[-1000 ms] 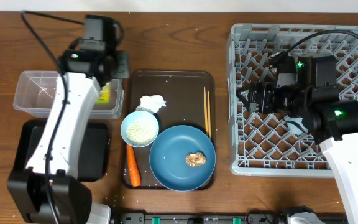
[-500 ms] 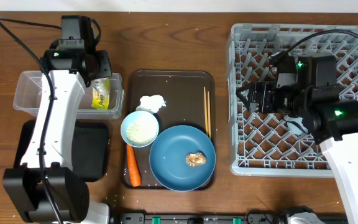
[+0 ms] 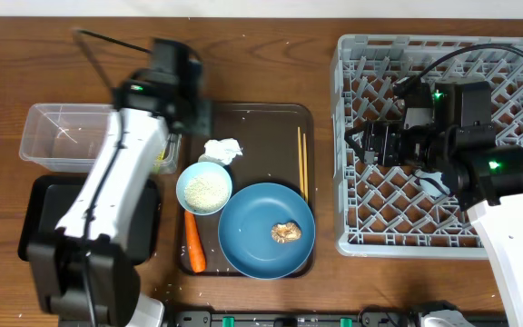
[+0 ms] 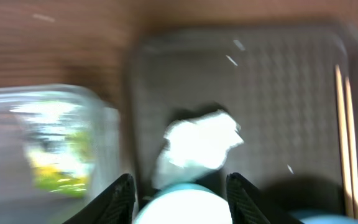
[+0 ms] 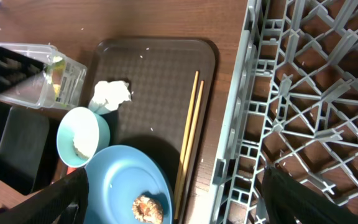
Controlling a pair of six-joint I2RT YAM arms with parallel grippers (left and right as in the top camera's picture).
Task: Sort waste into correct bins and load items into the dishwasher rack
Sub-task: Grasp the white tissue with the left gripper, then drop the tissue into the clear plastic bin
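Note:
My left gripper [image 3: 198, 116] hangs open and empty over the back left of the brown serving tray [image 3: 261, 116], blurred by motion. In the left wrist view, the left gripper [image 4: 180, 200] has the crumpled white tissue [image 4: 197, 146] just ahead and the pale bowl [image 4: 179, 208] of rice between its fingers' line. The yellow-green wrapper [image 4: 55, 158] lies in the clear tub [image 3: 57, 136]. The blue plate [image 3: 261, 238] carries a brown lump [image 3: 286, 232]. A carrot [image 3: 194, 242] and chopsticks [image 3: 302, 162] lie on the tray. My right gripper [image 5: 174, 180] stands wide open and empty at the grey rack's [image 3: 443, 232] left edge.
The black tray [image 3: 39, 222] sits in front of the clear tub at the left. A pale object [image 3: 429, 184] shows in the rack under my right arm. The left arm crosses above the tub's right end.
My left gripper opened and let the wrapper go into the clear tub, then swung right to the serving tray. The right arm has not moved.

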